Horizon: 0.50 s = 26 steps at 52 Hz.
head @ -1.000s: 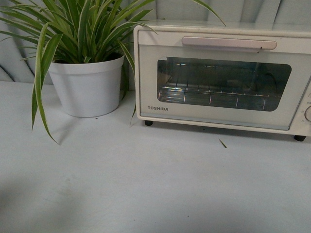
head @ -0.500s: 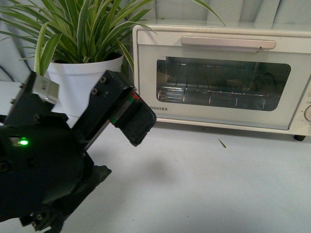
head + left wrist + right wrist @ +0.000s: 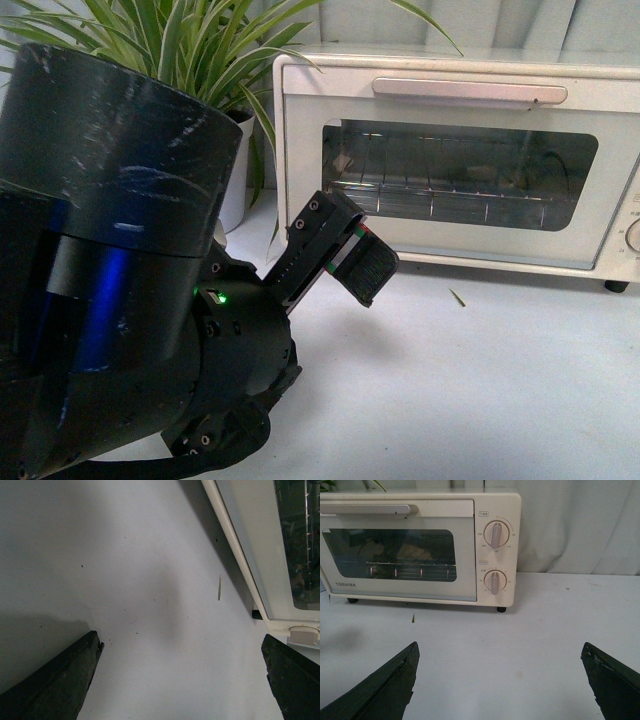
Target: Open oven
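Across the pale counter (image 3: pixel 480 380), find the oven (image 3: pixel 460 180) at the far right, door shut, beside a potted plant (image 3: pixel 170 30). Note the left claw (image 3: pixel 180 639) low before the door's left end, spread wide, gripping nothing; likewise the right claw (image 3: pixel 500 647), wide and empty. Raise to the bar handle (image 3: pixel 470 92) at the door's top, hook squarely, pull down gently.

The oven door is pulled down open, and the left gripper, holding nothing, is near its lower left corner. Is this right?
No: the front view shows the oven door shut, handle at the top. The left gripper is near that corner, holding nothing.
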Available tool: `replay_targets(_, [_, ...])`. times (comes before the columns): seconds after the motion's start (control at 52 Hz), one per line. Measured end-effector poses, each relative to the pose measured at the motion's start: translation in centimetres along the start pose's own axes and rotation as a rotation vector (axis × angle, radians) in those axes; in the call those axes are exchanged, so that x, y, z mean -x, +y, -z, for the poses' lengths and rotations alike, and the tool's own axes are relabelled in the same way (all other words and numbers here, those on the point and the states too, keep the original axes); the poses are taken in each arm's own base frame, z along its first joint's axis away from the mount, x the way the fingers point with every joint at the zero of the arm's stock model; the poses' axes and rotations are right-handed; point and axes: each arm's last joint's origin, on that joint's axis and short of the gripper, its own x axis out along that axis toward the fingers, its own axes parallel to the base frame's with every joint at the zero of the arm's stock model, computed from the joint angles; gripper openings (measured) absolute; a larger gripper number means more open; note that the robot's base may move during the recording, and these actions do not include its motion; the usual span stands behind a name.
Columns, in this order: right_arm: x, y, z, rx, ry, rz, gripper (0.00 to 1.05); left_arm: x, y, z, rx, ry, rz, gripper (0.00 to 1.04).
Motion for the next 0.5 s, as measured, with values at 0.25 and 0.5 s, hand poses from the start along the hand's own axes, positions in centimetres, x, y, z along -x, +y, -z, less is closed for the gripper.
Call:
replay_targets(0.25, [0.0, 0.0, 0.0, 0.0, 0.0, 0.0, 0.95, -1.1, -0.4, -0.2, 0.019, -0.001, 0.001, 0.98])
replay_targets(0.5, [-0.5, 0.3, -0.3, -0.209, 0.255, -0.115, 0.95, -1.3, -0.3, -0.5, 0.037, -0.004, 0.001, 0.98])
